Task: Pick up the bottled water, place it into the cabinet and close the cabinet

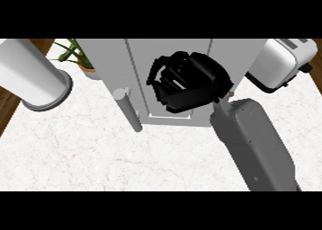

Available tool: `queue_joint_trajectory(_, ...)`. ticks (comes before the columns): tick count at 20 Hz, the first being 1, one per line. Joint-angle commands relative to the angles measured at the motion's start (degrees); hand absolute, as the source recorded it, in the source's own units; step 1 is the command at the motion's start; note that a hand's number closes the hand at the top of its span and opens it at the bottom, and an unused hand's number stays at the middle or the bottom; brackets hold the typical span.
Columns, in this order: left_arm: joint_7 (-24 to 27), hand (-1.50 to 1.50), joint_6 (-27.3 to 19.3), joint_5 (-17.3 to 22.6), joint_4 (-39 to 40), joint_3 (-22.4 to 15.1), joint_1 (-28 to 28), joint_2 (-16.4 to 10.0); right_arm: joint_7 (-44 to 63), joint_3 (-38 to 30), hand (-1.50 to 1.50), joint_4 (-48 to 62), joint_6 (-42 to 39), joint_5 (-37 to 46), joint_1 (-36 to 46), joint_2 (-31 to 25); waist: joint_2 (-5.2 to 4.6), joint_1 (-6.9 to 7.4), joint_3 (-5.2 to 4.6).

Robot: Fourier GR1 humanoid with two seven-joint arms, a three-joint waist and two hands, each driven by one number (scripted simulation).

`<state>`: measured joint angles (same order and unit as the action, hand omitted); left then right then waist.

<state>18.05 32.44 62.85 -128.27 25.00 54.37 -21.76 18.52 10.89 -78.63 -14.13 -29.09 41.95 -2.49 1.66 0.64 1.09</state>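
Tabletop [91, 152] of white veined marble filling most of the head view, running from the near edge up to the far edge, with brown wooden floor [4, 108] showing past its left edge and again past its far right corner.

Grey cabinet [107, 63] standing at the middle of the far edge, its front facing the near edge and its door looking closed or all but closed against the body.

Grey forearm [253, 143] coming in from the near edge on the right side and slanting up toward the cabinet front.

Tall white cylinder [27, 72] with a grey rim standing at the far left corner, well apart from the cabinet.

Right robot hand [197, 81] hanging in front of the cabinet door, right of the door's middle, with its black fingers [165, 74] curling inward toward the palm and the thumb tucking under. Nothing showing inside that curl; touching the door or hovering just off it, cannot tell.

White toaster [280, 58] with black trim sitting at the far right corner, just beside the cabinet's right side.

Grey bar handle [129, 110] sticking out from the left part of the cabinet front, toward the near edge.

Small green plant [74, 53] in a pot standing between the white cylinder and the cabinet, at the far edge.

Bottled water showing nowhere on the tabletop: behind the cabinet door or hidden by the curled fingers, cannot tell.
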Motion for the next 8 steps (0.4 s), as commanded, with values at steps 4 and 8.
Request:
queue_joint_trajectory(4, -1.5, -1.50, 1.7, 0.9, 2.3, 1.2, -1.7, -0.6, -1.8, -2.9, 1.50, 10.6, 1.3, -2.9, 9.1, 2.4, -2.19, 2.17, -1.11)
queue_joint_trajectory(8, -2.6, -1.50, 0.3, 0.9, 1.1, 1.0, -1.7, -0.1, 0.2, -3.7, 1.50, 10.4, 0.8, -3.2, 10.3, 2.4, -2.18, 1.78, -1.11)
